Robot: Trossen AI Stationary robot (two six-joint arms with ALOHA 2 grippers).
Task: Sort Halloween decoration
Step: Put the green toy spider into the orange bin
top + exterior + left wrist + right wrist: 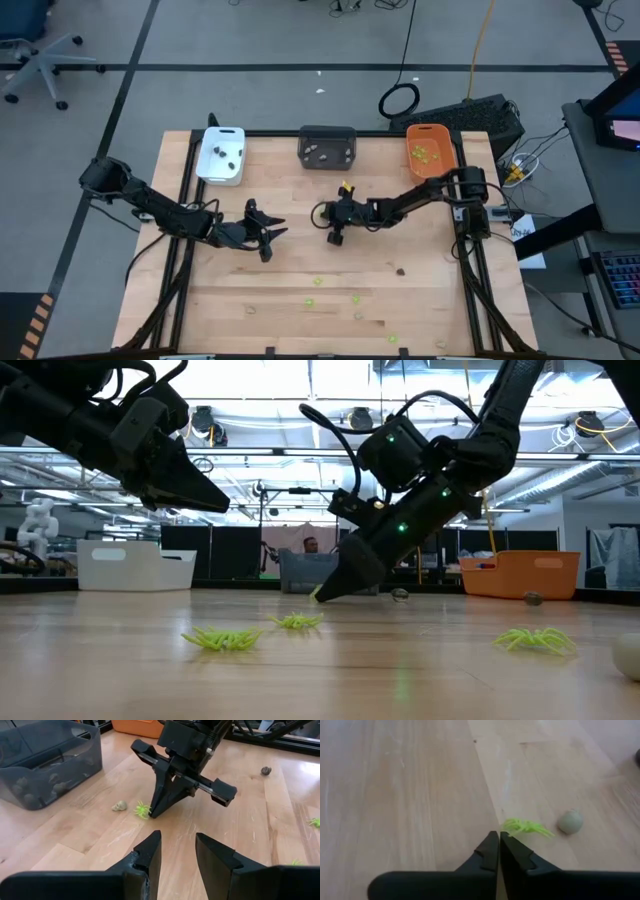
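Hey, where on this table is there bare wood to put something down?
Free: the wood in front of the white tray, left of the left claw, and the right side below the orange tray, bar one brown piece. Crowded: the middle by the right claw and the front strip of green spiders.

the high view is evenly and brightly lit, with only faint shadows under the arms on the tabletop [300,320]. in the low view, ceiling lights [590,425] blaze across the upper frame and wash it to white at top centre, leaving both arms as dark silhouettes; the near tabletop and a lime green piece [222,638] are slightly soft. the right wrist view is blurred, its fingers [487,855] out of focus at the bottom.
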